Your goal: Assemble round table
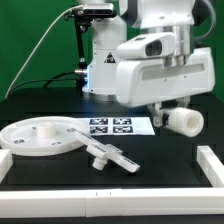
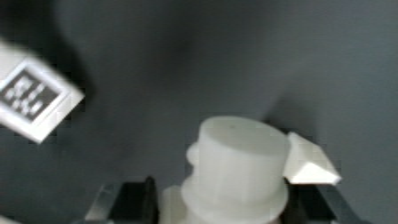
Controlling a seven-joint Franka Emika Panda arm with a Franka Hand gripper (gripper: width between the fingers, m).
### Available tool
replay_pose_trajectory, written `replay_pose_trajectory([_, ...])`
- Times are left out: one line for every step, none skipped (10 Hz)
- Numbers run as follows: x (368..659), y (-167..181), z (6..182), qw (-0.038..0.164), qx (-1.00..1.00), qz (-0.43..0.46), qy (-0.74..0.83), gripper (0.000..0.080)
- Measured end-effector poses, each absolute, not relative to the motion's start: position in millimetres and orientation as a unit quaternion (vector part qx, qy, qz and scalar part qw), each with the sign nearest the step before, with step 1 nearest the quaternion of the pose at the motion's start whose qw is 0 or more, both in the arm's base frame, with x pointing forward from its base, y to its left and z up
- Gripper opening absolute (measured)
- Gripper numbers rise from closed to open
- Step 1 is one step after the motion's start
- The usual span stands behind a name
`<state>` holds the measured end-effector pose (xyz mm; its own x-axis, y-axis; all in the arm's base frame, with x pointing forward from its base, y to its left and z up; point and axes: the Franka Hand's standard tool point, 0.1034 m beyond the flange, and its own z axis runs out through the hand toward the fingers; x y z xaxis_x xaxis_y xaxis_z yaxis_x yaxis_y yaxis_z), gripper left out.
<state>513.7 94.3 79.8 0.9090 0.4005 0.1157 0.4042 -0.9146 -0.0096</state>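
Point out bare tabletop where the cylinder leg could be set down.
Free: the tabletop between the base piece and the exterior view's right rail, nearer the camera than the marker board; a strip along the front rail. Crowded: the exterior view's left, where round disc, base piece and marker board lie close. The gripper holds the cylinder leg.

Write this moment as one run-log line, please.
hand: shut on cylinder leg | cylinder leg: held sideways near marker board | round disc: on table | base piece: on table
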Motion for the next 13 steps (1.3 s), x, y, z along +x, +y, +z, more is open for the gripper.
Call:
replay_pose_trajectory([518.7,92.3,79.1,0.020,-0.979,-0.067,-0.189,0.0323])
replay_pose_trajectory([518.1,93.2,78.8,0.024,-0.985,-0.066,-0.159,0.0323])
replay_pose_trajectory([518.0,93.7,78.6,0.025,-0.985,-0.066,-0.160,0.0323])
replay_pose_trajectory([516.6,94.7,78.0,0.025,-0.984,-0.065,-0.161,0.0323])
replay_pose_trajectory([503.0,103.6,76.5,0.028,-0.991,-0.057,-0.116,0.0323])
replay_pose_trajectory([478.5,114.1,75.1,0.028,-0.994,-0.044,-0.091,0.0323])
replay_pose_trajectory([458.7,118.2,75.3,0.027,-0.997,-0.035,-0.070,0.0323])
replay_pose_trajectory([461.0,114.4,76.8,0.033,-0.996,-0.046,-0.066,0.0323])
replay_pose_trajectory([461.8,113.6,76.0,0.034,-0.996,-0.046,-0.063,0.0323])
replay_pose_trajectory([461.5,114.5,75.8,0.034,-0.996,-0.046,-0.064,0.0323])
replay_pose_trajectory([458.9,116.9,74.8,0.036,-0.998,-0.044,-0.035,0.0323])
replay_pose_trajectory([445.8,122.9,69.2,0.038,-0.999,-0.032,0.014,0.0323])
replay_pose_trajectory([430.7,124.6,61.3,0.039,-0.998,-0.021,0.044,0.0323])
